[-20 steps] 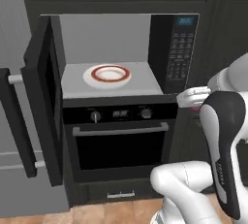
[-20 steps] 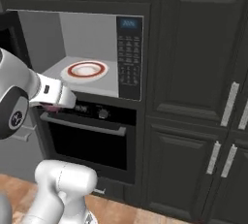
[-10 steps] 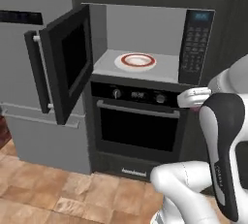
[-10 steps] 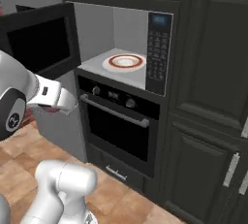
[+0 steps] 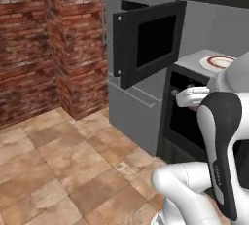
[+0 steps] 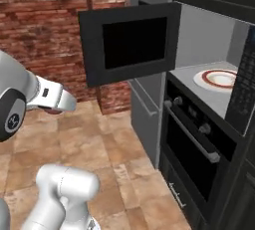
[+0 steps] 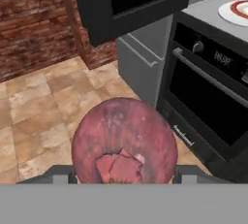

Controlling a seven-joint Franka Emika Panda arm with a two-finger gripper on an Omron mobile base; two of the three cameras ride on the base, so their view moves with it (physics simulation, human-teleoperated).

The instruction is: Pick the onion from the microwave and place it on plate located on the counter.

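One onion in my fingers, microwave door open

One round, dark red-purple onion (image 7: 124,143) sits between my two fingers, pressed close in front of my hand camera with its papery root end facing the lens. My gripper (image 7: 124,174) is closed around it; the dark finger tips (image 7: 58,174) show just at either side of the onion's lower edge.

Everything else I place against the large black built-in microwave (image 6: 209,50). Its side-hinged door (image 6: 130,42) stands swung wide open, with the dark window panel facing out toward the room. Inside the microwave, on its pale grey floor, lies a white plate with a red-orange ring (image 6: 219,78). The microwave's keypad panel (image 6: 244,94) shows at the far edge of the right base view. Directly below the microwave is a black oven with knobs and a silver bar handle (image 6: 191,147). Beside the microwave, on the door's side, stands a tall grey appliance front (image 5: 133,107), and beyond that a red brick wall (image 5: 48,39). Below the microwave and out in front of it spreads a floor of tan stone tiles (image 5: 63,170).

My onion hangs well apart from the microwave, out in front of the open door and over the tiles. My white forearm (image 6: 50,98) reaches out on the near side of the door.
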